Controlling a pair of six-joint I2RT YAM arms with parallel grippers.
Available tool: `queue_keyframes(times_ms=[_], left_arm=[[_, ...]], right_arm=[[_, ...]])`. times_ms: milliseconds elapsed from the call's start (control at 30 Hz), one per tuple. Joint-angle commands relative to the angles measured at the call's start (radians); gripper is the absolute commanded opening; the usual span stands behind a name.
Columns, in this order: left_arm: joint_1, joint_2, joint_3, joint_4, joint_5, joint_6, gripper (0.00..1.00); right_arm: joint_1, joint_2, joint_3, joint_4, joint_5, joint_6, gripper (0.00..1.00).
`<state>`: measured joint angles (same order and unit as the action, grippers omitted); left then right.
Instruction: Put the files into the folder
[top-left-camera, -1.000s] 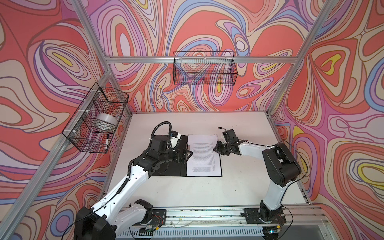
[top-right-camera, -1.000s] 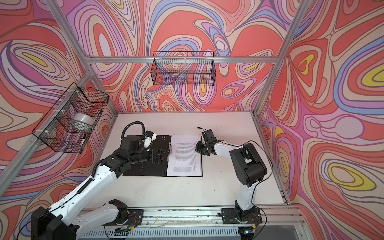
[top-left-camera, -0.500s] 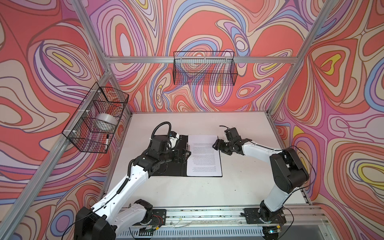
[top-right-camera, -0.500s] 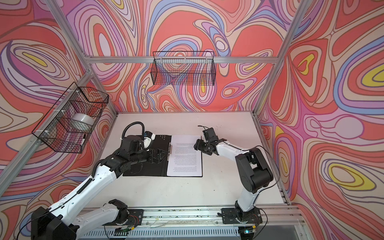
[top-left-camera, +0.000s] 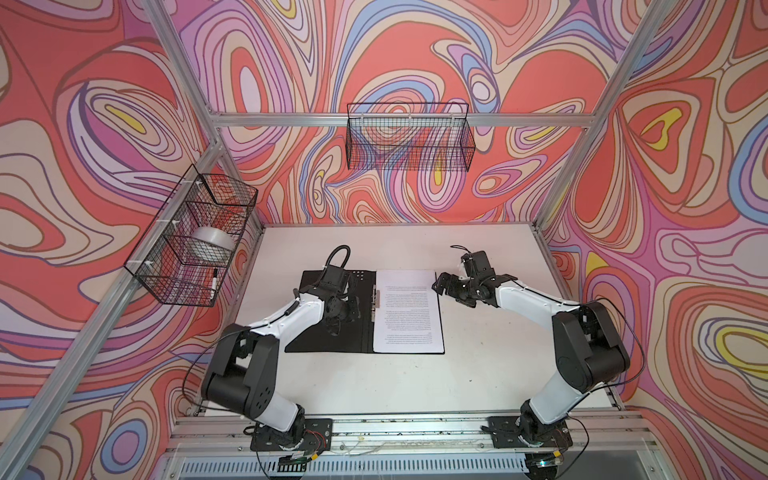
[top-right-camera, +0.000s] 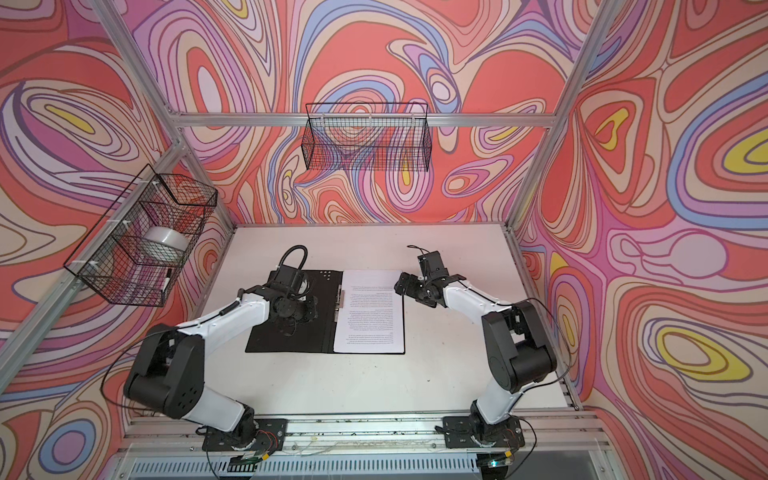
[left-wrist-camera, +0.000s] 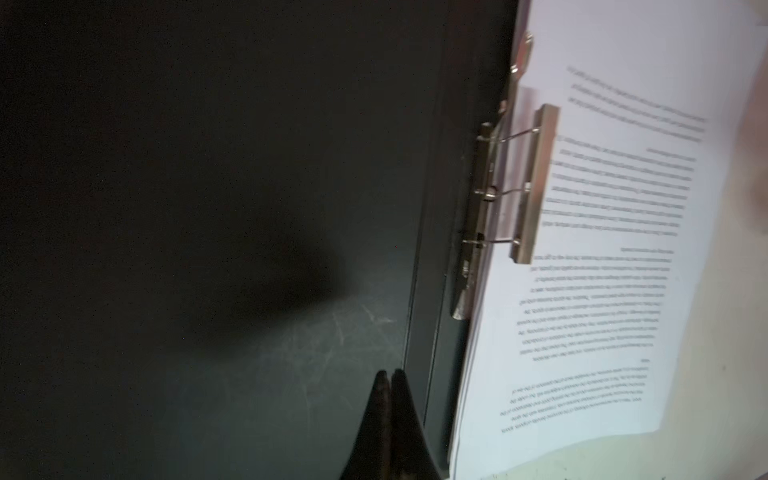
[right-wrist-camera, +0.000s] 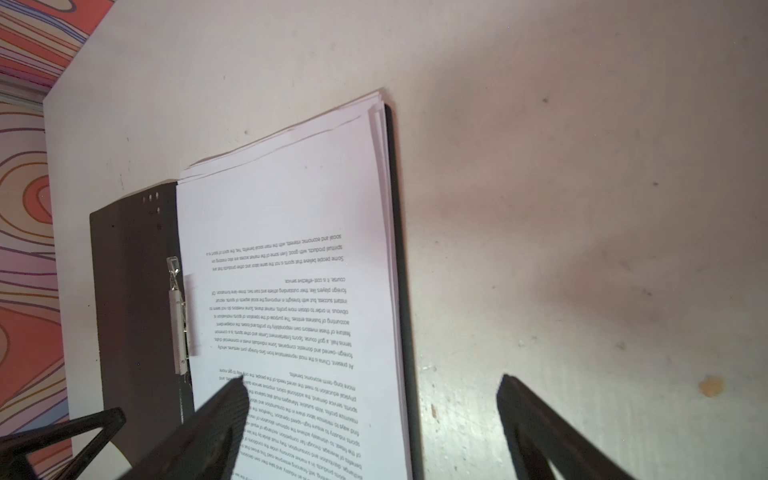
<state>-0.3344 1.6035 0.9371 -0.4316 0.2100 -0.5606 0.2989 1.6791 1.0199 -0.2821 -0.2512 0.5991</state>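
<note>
On open black folder (top-left-camera: 340, 343), stacked white files (top-left-camera: 407, 311), small print

Both arms match: glossy white shells between chunky black joint housings. The left arm (top-left-camera: 286, 318) wears a thick black cable loop (top-left-camera: 338, 247) at its wrist; the right arm (top-left-camera: 532, 303) trails a thin black cable (top-left-camera: 640, 349) by its elbow. Black base plates (top-left-camera: 324, 428) show red wires (top-left-camera: 314, 441). The fingers (right-wrist-camera: 216, 419) are black and tapered.

My white table (top-left-camera: 490, 374) sits inside swirly walls (top-left-camera: 415, 50). One wire basket (top-left-camera: 409, 141) hangs at back. The side basket (top-left-camera: 178, 286) holds a tape roll (top-left-camera: 210, 243) and a marker (top-left-camera: 214, 284).
</note>
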Motion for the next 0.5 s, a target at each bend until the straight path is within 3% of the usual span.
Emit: queue_keyframes(times_ms=[0,267,467], left_arm=[[0.002,0.074,0.068,0.06,0.025,-0.04,0.0],[-0.001,0.21,0.116,0.111,0.114,-0.066,0.0],[-0.028,0.235,0.109,0.129,0.131,-0.081,0.0]], right_arm=[[-0.019,0.008,-0.033,0.028,-0.061,-0.018,0.98],[-0.051,0.052,-0.05,0.068,-0.126,-0.019,0.98],[-0.071,0.087,-0.032,0.072,-0.14,-0.025,0.98]])
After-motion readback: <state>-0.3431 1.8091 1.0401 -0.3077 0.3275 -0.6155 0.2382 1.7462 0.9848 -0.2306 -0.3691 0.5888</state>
